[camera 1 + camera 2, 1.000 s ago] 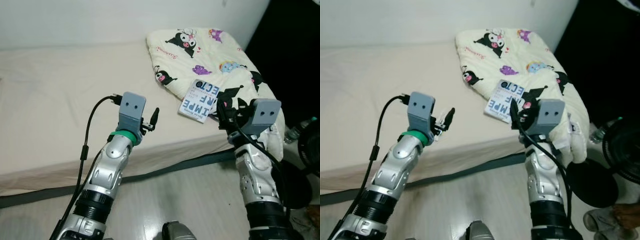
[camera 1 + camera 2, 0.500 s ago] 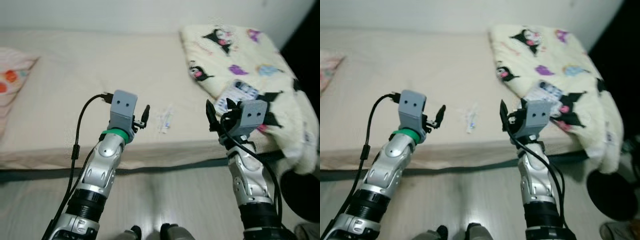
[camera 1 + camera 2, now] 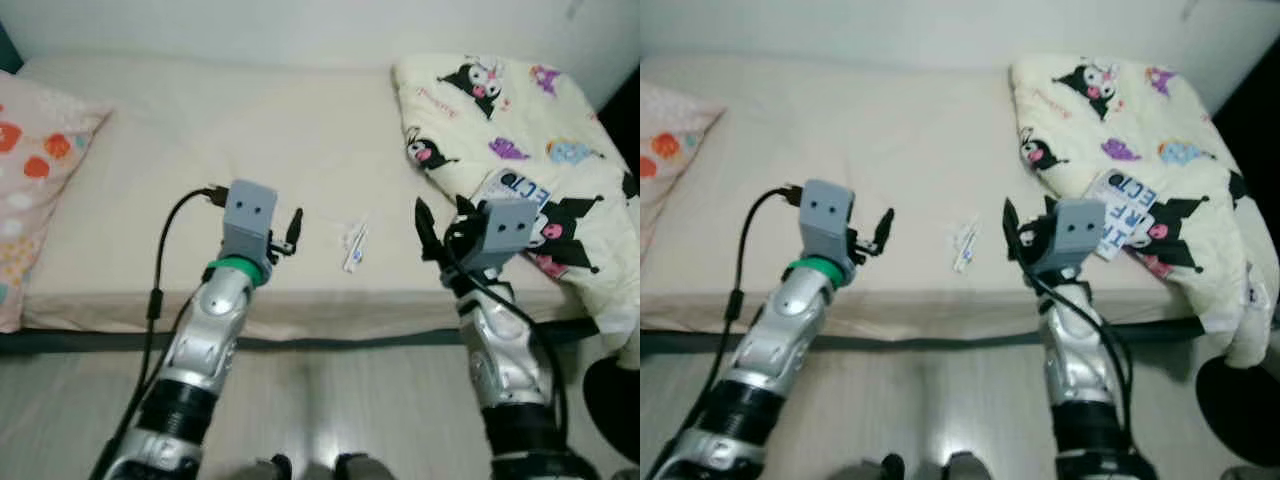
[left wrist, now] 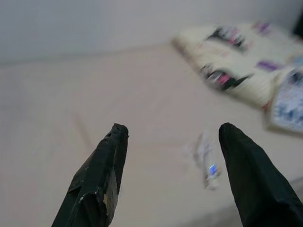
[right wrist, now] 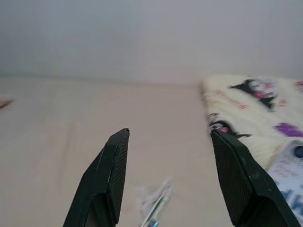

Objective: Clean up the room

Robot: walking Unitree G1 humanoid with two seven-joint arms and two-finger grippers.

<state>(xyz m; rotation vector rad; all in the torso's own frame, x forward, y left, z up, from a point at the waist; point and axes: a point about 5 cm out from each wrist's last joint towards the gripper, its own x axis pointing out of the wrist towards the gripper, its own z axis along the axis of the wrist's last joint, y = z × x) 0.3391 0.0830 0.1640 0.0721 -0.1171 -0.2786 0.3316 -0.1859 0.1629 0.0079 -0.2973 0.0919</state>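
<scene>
A small crumpled white wrapper (image 3: 353, 243) lies on the cream bed sheet (image 3: 200, 130) near the front edge, between my two arms. My left gripper (image 3: 292, 228) hovers over the bed edge to the wrapper's left, open and empty; the left wrist view shows the wrapper (image 4: 207, 161) ahead of its fingers. My right gripper (image 3: 428, 228) hovers to the wrapper's right, also open and empty, with the wrapper (image 5: 154, 204) low between its fingers. A white booklet with blue letters (image 3: 518, 190) rests on the cartoon-print blanket (image 3: 500, 110) at the right.
A pink pillow with orange prints (image 3: 35, 170) lies at the bed's left end. The blanket hangs over the bed's right corner. A dark bed-frame strip (image 3: 330, 342) runs along the front, with pale wooden floor (image 3: 330, 410) below. A black round base (image 3: 1240, 395) sits at the lower right.
The camera has swung left, bringing the pillow into view and shifting the blanket right. Both arms keep the same raised pose with fingers apart.
</scene>
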